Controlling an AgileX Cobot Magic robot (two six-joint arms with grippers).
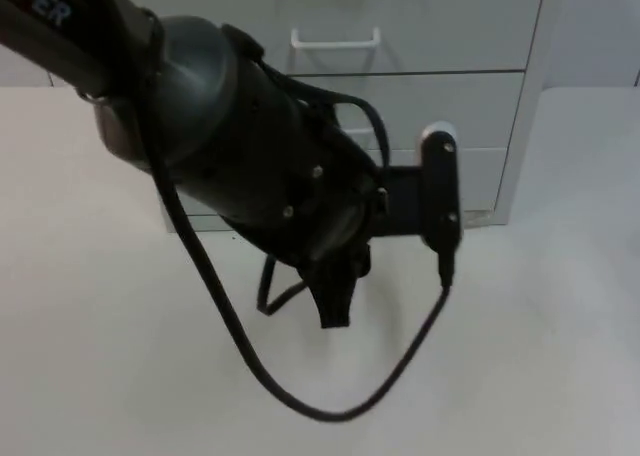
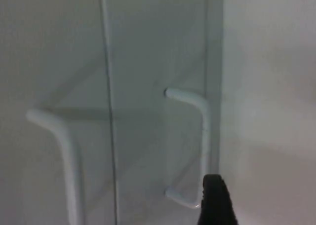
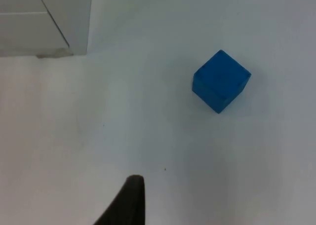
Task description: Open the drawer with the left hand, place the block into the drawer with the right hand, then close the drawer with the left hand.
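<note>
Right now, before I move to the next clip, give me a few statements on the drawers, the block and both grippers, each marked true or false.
1. The drawers of the white cabinet are all shut. True.
2. The blue block already lies inside a drawer. False: it sits on the white table, apart from the cabinet.
3. The left gripper hangs in front of the cabinet, with a fingertip close to a white handle. True.
4. The right gripper holds the block. False: the block lies free on the table, clear of the fingertip.
5. The block is red. False: it is blue.
</note>
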